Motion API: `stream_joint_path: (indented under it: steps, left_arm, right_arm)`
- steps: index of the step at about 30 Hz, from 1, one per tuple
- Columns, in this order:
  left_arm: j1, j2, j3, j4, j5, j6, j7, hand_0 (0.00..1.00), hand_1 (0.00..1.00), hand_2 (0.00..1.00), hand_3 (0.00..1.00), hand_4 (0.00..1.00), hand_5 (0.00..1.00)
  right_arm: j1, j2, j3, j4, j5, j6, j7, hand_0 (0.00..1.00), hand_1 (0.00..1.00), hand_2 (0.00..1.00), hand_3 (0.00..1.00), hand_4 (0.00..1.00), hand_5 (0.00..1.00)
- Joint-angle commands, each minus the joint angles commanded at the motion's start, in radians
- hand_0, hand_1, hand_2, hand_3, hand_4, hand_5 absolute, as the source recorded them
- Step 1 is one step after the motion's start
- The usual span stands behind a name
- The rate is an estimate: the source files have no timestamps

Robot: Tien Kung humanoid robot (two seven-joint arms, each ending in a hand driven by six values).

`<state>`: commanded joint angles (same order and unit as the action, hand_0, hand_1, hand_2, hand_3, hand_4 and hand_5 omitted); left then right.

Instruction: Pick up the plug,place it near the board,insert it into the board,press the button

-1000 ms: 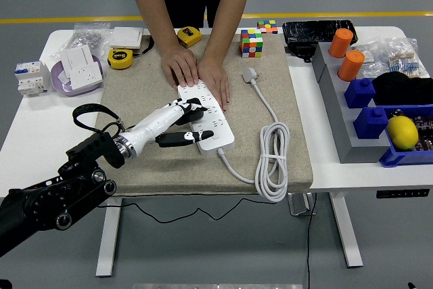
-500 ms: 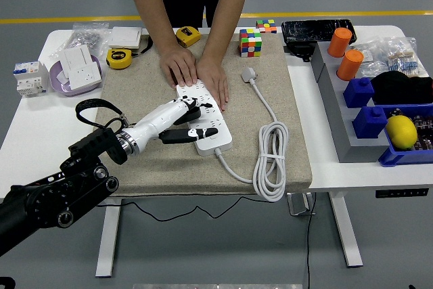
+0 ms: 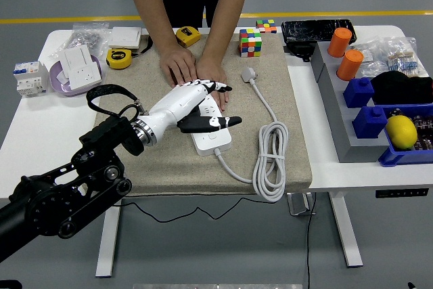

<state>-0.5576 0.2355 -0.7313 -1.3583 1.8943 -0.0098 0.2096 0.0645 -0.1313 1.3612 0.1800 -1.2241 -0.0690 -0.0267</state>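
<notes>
Beige mat (image 3: pixel 162 160): my left hand (image 3: pixel 196 106) hovers fingers-spread, empty, over the power strip (image 3: pixel 211 139) while a person's hands (image 3: pixel 196 72) pin its far end, presumably steadying it.

The white-shelled left robot hand (image 3: pixel 203 106) has lifted and swung forward, farther over the long white power strip (image 3: pixel 208 135) than a second ago, its spread fingers now near the person's hands (image 3: pixel 196 72). The black arm (image 3: pixel 81 187) behind it has risen and reached farther in.
</notes>
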Motion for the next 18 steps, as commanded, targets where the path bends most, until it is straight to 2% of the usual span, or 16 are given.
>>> stream_joint_path:
  steps: [1,4,6,7,9,13,18]
  left_arm:
    - [-0.001,0.000,-0.002,-0.007,0.012,-0.037,0.038,0.158,0.065,0.171,0.894,0.568,0.260]
    - [-0.009,-0.002,-0.004,-0.016,0.005,-0.163,0.152,0.158,0.065,0.171,0.894,0.568,0.260]
    - [-0.014,-0.006,0.000,-0.010,-0.009,-0.236,0.184,0.158,0.065,0.171,0.894,0.568,0.260]
    - [-0.015,-0.006,0.004,-0.007,-0.013,-0.258,0.188,0.136,0.046,0.164,0.919,0.443,0.166]
    - [-0.018,-0.006,0.019,0.003,-0.030,-0.274,0.188,0.136,0.046,0.164,0.919,0.443,0.166]
    - [-0.026,-0.008,0.049,0.037,-0.049,-0.269,0.175,0.135,0.045,0.160,0.939,0.451,0.169]
    - [-0.030,-0.014,0.055,0.060,-0.052,-0.257,0.161,0.135,0.045,0.160,0.939,0.451,0.169]
  right_arm:
    - [0.000,0.000,0.000,0.000,0.000,0.000,0.000,0.987,0.838,0.771,0.804,0.998,0.978]
    - [-0.002,-0.001,0.003,0.000,-0.003,0.000,-0.003,0.987,0.838,0.771,0.804,0.998,0.978]
    - [-0.002,-0.001,0.003,0.000,-0.004,0.001,-0.004,0.987,0.838,0.771,0.804,0.998,0.978]
    - [-0.001,-0.001,0.002,0.000,-0.003,0.001,-0.003,0.987,0.837,0.769,0.803,0.998,0.977]
    - [0.000,-0.001,0.000,0.000,0.000,0.001,-0.002,0.987,0.837,0.769,0.803,0.998,0.977]
    - [0.003,-0.002,-0.003,0.000,0.002,0.001,-0.001,0.987,0.836,0.770,0.802,0.998,0.978]
    - [0.003,-0.003,0.000,0.000,-0.003,0.001,-0.003,0.987,0.836,0.770,0.802,0.998,0.978]
